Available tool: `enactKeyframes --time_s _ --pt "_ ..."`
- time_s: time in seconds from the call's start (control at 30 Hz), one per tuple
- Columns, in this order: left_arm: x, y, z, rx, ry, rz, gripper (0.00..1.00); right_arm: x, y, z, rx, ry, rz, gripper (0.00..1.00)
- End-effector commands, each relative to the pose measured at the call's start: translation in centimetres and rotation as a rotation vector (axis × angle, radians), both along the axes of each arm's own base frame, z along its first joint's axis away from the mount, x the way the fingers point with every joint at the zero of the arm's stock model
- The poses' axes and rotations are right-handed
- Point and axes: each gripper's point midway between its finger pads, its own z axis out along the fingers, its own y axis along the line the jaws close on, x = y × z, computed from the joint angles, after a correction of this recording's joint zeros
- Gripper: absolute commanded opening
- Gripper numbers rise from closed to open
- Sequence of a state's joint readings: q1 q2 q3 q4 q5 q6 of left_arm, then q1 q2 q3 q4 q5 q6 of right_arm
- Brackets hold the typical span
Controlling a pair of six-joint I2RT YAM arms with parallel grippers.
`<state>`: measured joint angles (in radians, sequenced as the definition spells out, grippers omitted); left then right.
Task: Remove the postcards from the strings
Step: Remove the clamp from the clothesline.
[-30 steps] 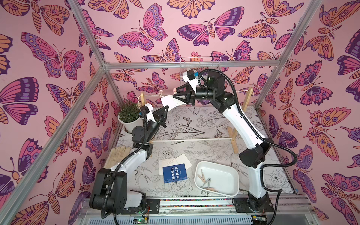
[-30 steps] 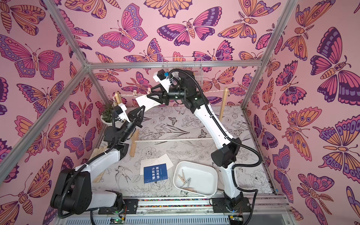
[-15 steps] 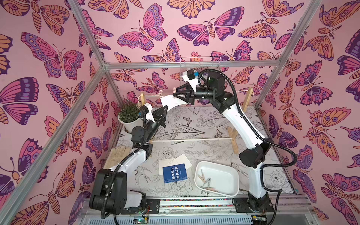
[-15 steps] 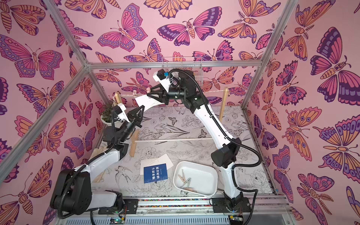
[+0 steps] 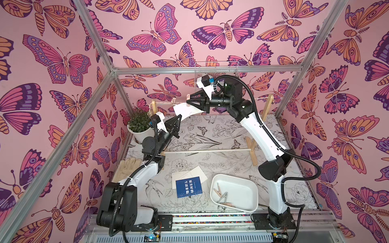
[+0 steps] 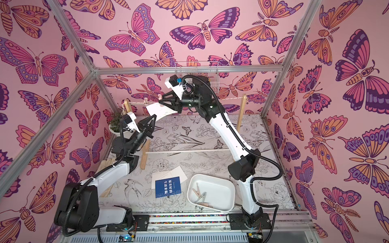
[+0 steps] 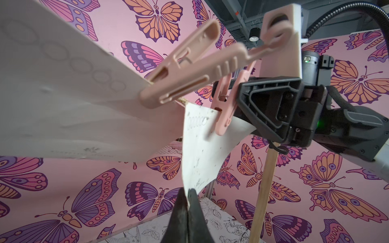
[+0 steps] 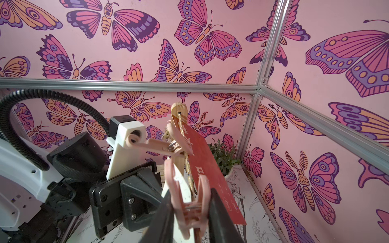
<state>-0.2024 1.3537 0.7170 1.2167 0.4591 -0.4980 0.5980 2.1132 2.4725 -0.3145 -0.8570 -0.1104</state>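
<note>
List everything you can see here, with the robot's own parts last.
String: one, pale twisted, between two wooden posts.
Hanging cards: two, white, one red-backed, on the string.
Tray: one, white, front of the mat.
Loose cards: three, blue over two white, beside the tray.
Pegs: two pink on the string, about three in the tray.
Plant: one, green, back corner.
Gloves: count unclear, cream, mat edge.
Left gripper: shut on a hanging card.
Right gripper: squeezing a string peg.

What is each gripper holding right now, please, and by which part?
The left gripper pinches the hanging white postcard by its lower end. The right gripper squeezes the pink clothespin pinning that postcard, by its handle ends.
</note>
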Motion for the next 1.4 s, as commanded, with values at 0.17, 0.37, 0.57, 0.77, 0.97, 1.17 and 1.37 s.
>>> enactKeyframes --time_s 0.17,0.37,0.57,0.77,0.97,1.17,1.37 --pt "-2.3 -0.6 -0.2 0.009 -0.016 -0.065 0.0 -1.5 0.3 1.4 0.019 -0.054 0.012 0.28" --pt "-2.6 -0.5 -0.2 0.016 -0.013 -0.066 0.0 -1.6 0.1 1.8 0.022 -0.065 0.009 0.27" --pt "-2.6 -0.6 -0.6 0.016 -0.002 -0.069 0.0 -1.5 -0.3 2.3 0.02 -0.101 -0.026 0.27" --pt "-2.6 -0.7 -0.9 0.015 0.014 -0.078 0.0 -1.5 -0.6 2.7 0.019 -0.123 -0.042 0.27" --pt "-3.5 -0.5 -0.5 0.009 0.005 -0.081 0.0 -1.3 -0.9 3.3 0.029 -0.15 -0.072 0.27" --pt "-3.8 -0.4 -0.5 0.013 0.011 -0.078 0.0 -1.6 -1.3 4.1 0.039 -0.18 -0.084 0.27" --pt "-4.3 -0.6 -0.8 0.011 0.033 -0.107 0.0 -1.5 -1.4 4.5 0.045 -0.201 -0.101 0.26"
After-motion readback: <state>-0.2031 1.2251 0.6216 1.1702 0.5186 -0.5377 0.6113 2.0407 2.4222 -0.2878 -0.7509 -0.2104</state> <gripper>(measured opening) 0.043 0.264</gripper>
